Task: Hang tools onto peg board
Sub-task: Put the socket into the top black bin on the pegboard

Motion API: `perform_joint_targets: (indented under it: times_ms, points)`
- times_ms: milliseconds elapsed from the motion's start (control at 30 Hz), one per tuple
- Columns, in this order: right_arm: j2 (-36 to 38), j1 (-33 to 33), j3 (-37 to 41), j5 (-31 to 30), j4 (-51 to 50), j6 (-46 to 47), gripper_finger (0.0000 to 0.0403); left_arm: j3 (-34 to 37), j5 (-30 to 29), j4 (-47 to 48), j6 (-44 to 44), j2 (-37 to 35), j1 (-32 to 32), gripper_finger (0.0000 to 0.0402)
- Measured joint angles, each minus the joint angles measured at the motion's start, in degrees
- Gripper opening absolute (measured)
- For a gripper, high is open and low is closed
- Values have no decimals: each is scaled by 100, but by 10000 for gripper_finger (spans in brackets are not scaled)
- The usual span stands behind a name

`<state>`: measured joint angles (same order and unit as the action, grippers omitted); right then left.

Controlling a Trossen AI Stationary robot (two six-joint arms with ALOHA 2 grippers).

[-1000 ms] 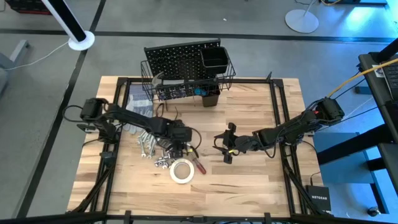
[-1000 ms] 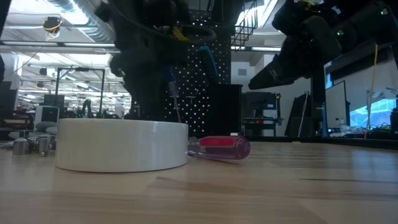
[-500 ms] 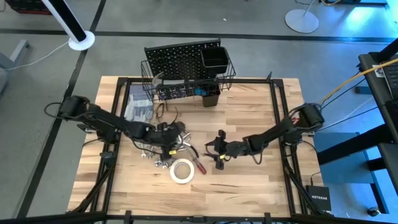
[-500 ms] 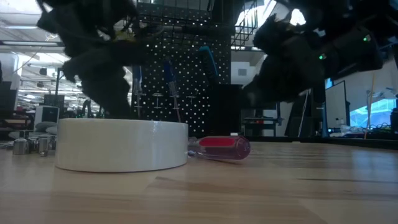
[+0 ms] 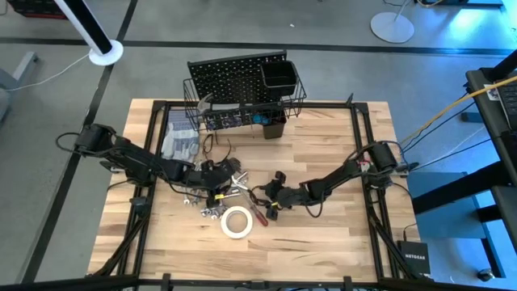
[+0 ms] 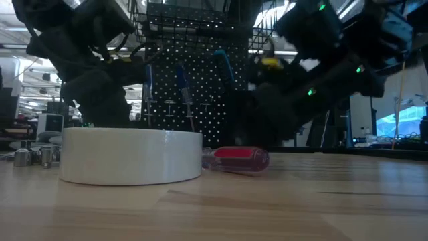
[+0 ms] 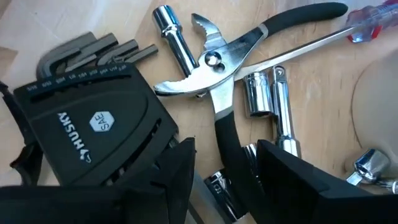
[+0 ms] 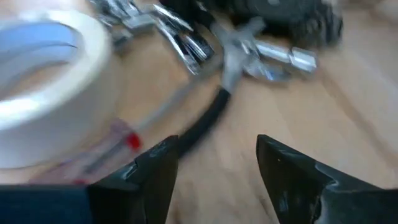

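Wooden table (image 5: 323, 137), both arms low over the tool pile at its left-centre. I read the left gripper (image 5: 216, 179) as hovering right above the heap, fingers (image 7: 292, 177) spread apart with one black pliers handle running between them, nothing clamped. Slip-joint pliers (image 7: 230, 59) lie on sockets and extension bars, a black hex key holder (image 7: 93, 134) just beside them. Right gripper (image 5: 271, 196) comes in from the other side, jaws parted and empty, poised near the red-handled screwdriver (image 5: 258, 213). That screwdriver lies flat, touching or just beside the white tape roll (image 5: 237, 222); I cannot tell which. Grey gloves (image 5: 179, 144) sit near the table's far left. Peg board (image 5: 230, 77) stands upright at the table's far edge, wire basket (image 5: 292, 97) and black cup (image 5: 279, 76) on it, blue-handled screwdrivers (image 6: 180, 80) hanging from it.
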<state>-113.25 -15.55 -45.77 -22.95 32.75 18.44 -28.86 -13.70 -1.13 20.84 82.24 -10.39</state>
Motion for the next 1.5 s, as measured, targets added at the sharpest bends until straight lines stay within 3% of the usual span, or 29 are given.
perform_joint_targets:
  times_ms: [233,600,833,1500]
  points:
    - [-296,208,-291,266,-92,419,220,7,143,-115,25,7,-13,164]
    - [-183,209,-669,417,-332,572,220,13,156,-157,311,11,-2,164]
    - [-356,209,-770,465,-566,699,220,13,481,-141,367,11,-2,164]
    - [-485,205,-796,353,-544,635,220,-11,179,-195,93,568,439,154]
